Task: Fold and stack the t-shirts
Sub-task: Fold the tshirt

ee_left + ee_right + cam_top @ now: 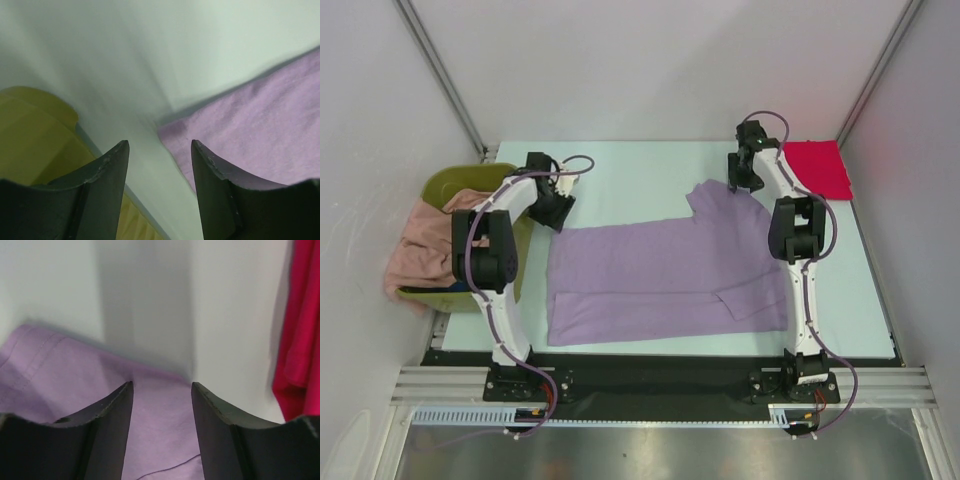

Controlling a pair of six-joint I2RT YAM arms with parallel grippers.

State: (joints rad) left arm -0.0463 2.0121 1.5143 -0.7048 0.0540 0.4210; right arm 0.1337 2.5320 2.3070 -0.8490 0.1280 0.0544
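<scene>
A lavender-purple t-shirt point(660, 275) lies spread across the table with its near long edge folded over. My left gripper point(554, 213) is open at the shirt's far left corner point(172, 131), with the corner between its fingers. My right gripper point(742, 180) is open over the shirt's far right part point(160, 415), by the sleeve. A folded bright red t-shirt point(817, 168) lies at the far right corner and shows in the right wrist view point(299, 340). A salmon-pink shirt point(420, 250) hangs from the bin. A bit of dark blue cloth point(455, 289) shows below it.
An olive-green bin point(455, 185) stands at the table's left edge, close to my left arm; its wall shows in the left wrist view point(35, 135). White walls enclose the table on three sides.
</scene>
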